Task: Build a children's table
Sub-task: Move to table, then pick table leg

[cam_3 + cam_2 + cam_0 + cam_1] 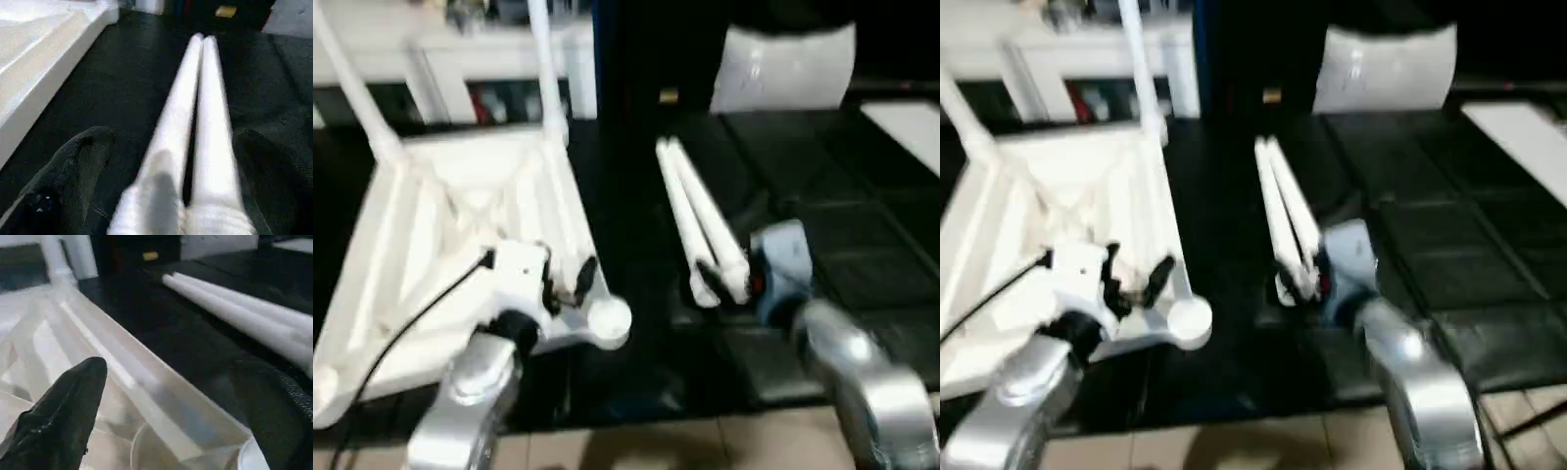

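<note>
Since two legs [357, 93] already stand up from the far corners of the upside-down top [460, 225], the table looks about half built. Two more legs [700, 220] lie side by side on the black surface [862, 235], near the top. The left tool [568, 284] hangs spread wide over a near corner socket [607, 318]. The right tool [171, 196] is spread around the lying legs' fat ends, maybe not touching. Behind are white shelves [440, 59].

Both eye views look down over the forearms at the black counter [636, 235]. Each wrist camera sits low and close — both catch the paired loose legs [195, 122] and the tabletop [73, 347].
</note>
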Robot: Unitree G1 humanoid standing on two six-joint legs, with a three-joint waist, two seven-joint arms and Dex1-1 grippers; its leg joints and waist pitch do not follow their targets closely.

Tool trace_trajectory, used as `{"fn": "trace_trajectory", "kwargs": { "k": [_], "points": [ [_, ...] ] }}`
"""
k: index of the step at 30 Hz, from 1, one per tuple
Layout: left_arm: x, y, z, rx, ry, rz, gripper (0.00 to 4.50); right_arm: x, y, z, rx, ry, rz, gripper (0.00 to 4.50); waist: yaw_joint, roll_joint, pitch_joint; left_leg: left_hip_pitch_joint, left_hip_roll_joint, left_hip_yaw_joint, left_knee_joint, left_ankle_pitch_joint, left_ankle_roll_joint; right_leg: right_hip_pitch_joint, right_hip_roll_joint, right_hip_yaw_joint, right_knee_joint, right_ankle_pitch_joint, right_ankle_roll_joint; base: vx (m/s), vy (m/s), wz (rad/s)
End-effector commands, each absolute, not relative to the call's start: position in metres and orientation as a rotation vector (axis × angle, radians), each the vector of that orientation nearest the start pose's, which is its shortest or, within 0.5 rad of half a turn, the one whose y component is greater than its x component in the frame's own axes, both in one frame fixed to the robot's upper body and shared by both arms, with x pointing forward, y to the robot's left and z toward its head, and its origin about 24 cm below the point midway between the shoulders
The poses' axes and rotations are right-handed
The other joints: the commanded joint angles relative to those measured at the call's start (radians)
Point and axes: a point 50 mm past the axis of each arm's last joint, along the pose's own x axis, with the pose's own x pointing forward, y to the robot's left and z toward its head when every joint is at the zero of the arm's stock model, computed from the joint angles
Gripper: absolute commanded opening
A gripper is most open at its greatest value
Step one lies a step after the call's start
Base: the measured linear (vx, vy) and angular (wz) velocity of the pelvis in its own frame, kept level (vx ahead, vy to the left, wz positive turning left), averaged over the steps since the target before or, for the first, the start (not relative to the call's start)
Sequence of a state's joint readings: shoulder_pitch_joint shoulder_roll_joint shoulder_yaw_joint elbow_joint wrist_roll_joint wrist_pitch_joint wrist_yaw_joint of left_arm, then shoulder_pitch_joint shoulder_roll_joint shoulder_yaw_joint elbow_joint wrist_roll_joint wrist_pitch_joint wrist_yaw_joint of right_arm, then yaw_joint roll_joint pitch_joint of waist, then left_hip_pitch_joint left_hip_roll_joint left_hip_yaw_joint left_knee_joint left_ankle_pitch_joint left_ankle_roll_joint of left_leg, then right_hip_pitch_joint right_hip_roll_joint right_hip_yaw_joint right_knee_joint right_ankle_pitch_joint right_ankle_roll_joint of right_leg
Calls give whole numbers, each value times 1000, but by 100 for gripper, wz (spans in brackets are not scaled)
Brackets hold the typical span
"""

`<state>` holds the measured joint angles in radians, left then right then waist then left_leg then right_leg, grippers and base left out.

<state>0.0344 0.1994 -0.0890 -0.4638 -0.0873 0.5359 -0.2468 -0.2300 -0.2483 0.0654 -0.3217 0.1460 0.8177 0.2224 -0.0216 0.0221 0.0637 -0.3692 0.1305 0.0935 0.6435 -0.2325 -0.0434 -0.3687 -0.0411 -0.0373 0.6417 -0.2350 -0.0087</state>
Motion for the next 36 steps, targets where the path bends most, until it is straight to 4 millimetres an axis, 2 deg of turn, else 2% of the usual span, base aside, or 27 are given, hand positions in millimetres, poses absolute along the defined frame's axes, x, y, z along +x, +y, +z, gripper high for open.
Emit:
{"fn": "trace_trajectory", "kwargs": {
  "k": [1,3,4,5,6,7,8,10,11,12,13,14,16,17,19,21,23,27,28,29,30,36],
  "points": [
    [233,135,87,109,182,-466,443,287,-143,97,-117,361,359,450,0,13,-54,1,76,-19,-83,99,8,48,-77,45,-59,186,-220,0,0,0],
    [233,134,87,121,200,-500,443,292,-141,97,-139,390,369,450,0,11,-45,4,76,-14,-92,13,-5,45,-77,43,-66,144,-236,0,0,0],
    [233,132,88,131,204,-542,443,298,-138,97,-144,414,382,450,1,8,-42,6,74,-7,-94,-74,-12,45,-82,47,-74,67,-244,0,0,0],
    [233,131,89,133,207,-571,443,304,-135,97,-135,426,393,450,1,9,-35,8,74,-4,-100,-157,-23,41,-85,48,-82,-38,-247,0,0,0],
    [232,129,91,133,209,-596,443,310,-132,98,-131,435,399,450,2,13,-34,11,75,-4,-101,-197,-30,38,-88,50,-84,-87,-244,0,0,0],
    [232,128,92,133,212,-611,443,313,-131,98,-130,441,400,450,-2,6,-31,13,74,0,-102,-274,-43,33,-92,51,-94,-211,-227,0,0,0],
    [232,127,93,135,220,-640,443,322,-129,97,-151,461,389,450,-1,10,-33,14,75,2,-102,-274,-45,32,-94,52,-95,-223,-221,0,0,0],
    [230,124,98,141,232,-700,443,335,-125,95,-172,500,376,450,-4,6,-34,10,73,6,-101,-264,-45,29,-95,51,-95,-243,-220,0,0,0],
    [229,124,100,146,239,-716,443,340,-124,94,-186,509,376,450,-4,11,-37,8,71,6,-99,-246,-45,30,-95,50,-91,-235,-223,0,0,0],
    [229,124,100,146,243,-722,443,342,-124,94,-190,511,372,450,-4,11,-38,6,73,7,-98,-237,-47,29,-96,50,-90,-226,-227,0,0,0],
    [227,123,104,146,262,-760,443,352,-122,95,-186,530,352,450,-1,13,-43,6,75,10,-95,-196,-42,32,-96,50,-85,-172,-236,0,0,0],
    [226,123,106,147,271,-784,443,356,-121,96,-189,547,342,450,-3,12,-45,3,73,11,-95,-177,-41,34,-95,49,-82,-149,-244,0,0,0],
    [225,123,108,147,281,-808,443,360,-121,96,-206,565,325,450,3,11,-55,0,71,18,-89,-78,-26,40,-90,46,-71,-24,-268,0,0,0],
    [224,122,110,147,286,-827,443,363,-119,97,-207,582,318,450,5,12,-59,1,72,20,-87,-51,-22,42,-90,46,-68,14,-274,0,0,0],
    [223,122,113,146,290,-844,443,368,-116,97,-180,600,326,450,8,12,-65,-5,71,25,-82,29,7,47,-89,44,-58,138,-297,0,0,0],
    [223,121,119,152,288,-850,443,371,-113,90,-203,653,323,450,12,16,-69,-4,72,27,-79,44,21,45,-89,42,-56,161,-309,0,0,0],
    [223,121,121,156,289,-851,443,373,-112,87,-199,675,314,450,15,17,-67,-2,76,30,-79,29,22,42,-89,41,-57,146,-321,0,0,0],
    [224,119,124,161,292,-853,443,376,-112,83,-202,702,284,450,23,16,-62,2,83,38,-85,-49,-3,37,-90,41,-62,43,-309,0,0,0],
    [224,118,125,161,294,-854,443,377,-112,82,-201,710,276,450,25,16,-61,4,84,44,-87,-84,-20,34,-90,42,-65,-6,-295,0,0,0],
    [224,117,127,162,298,-856,443,380,-112,82,-195,710,251,450,26,15,-62,3,83,45,-87,-89,-25,36,-89,42,-66,-14,-291,0,0,0],
    [224,117,127,163,299,-856,443,380,-112,82,-192,709,251,450,25,15,-60,5,83,46,-88,-111,-38,31,-88,42,-67,-38,-286,0,0,0],
    [224,115,129,169,309,-857,443,382,-110,83,-170,722,263,450,25,10,-58,3,81,49,-89,-150,-46,28,-87,45,-71,-116,-250,0,0,0]
  ]
}}
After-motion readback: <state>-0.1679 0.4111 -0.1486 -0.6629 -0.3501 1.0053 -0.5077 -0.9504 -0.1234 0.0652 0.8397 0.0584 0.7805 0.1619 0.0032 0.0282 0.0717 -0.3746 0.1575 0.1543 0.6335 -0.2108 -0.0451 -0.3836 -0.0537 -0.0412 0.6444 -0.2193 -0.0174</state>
